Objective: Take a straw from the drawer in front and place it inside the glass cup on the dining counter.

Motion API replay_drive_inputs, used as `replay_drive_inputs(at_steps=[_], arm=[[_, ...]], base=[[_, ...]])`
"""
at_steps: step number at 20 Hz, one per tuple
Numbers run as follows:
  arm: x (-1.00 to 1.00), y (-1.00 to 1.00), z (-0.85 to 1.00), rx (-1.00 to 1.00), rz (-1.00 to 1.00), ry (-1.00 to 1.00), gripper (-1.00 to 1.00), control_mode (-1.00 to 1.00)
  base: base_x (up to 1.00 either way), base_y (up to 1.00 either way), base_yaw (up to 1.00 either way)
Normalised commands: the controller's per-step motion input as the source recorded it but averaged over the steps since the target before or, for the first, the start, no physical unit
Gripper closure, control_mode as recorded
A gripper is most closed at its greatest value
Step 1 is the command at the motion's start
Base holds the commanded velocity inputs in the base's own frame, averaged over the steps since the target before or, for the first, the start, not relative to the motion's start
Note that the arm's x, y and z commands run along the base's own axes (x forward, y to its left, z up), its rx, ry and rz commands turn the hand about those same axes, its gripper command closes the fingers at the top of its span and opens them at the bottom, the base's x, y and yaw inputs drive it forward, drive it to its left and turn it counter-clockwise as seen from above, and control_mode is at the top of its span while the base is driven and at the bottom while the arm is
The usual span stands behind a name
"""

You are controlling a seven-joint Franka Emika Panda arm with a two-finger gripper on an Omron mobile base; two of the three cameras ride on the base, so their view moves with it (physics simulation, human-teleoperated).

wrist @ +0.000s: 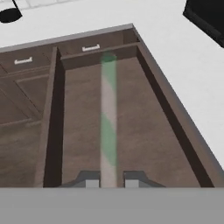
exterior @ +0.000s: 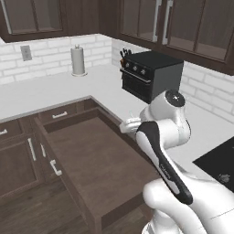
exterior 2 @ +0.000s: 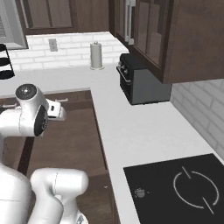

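Observation:
My gripper is shut on the straw, a thin pale stick with green bands that rises straight up from between the fingertips in the hand view. Below it lies the drawer, pulled wide open, its dark brown floor bare. In the left base view the hand hangs over the right rim of the drawer, beside the counter edge. In the right base view the hand sits above the drawer. The glass cup and the dining counter are out of view.
A white L-shaped wall counter wraps around the drawer. On it stand a black toaster oven and a paper towel roll. A black cooktop lies at the near right. Narrower closed drawers sit behind the open one.

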Motion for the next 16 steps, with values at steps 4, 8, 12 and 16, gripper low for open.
replay_drive_inputs(at_steps=[4, 8, 12, 16], arm=[[-0.46, -0.01, 0.22, 0.0, 0.0, -0.11, 1.0, -1.0], [-0.22, 0.0, 0.02, 0.0, 0.0, -0.02, 1.0, -1.0], [0.0, 0.0, 0.0, 0.0, 0.0, 0.0, 1.0, 1.0], [0.0, 0.0, 0.0, 0.0, 0.0, 0.0, 1.0, 1.0]], base=[[0.0, 0.0, 0.0], [0.0, 0.0, 0.0], [-0.91, 0.09, 0.01], [-1.0, 0.72, 0.2]])
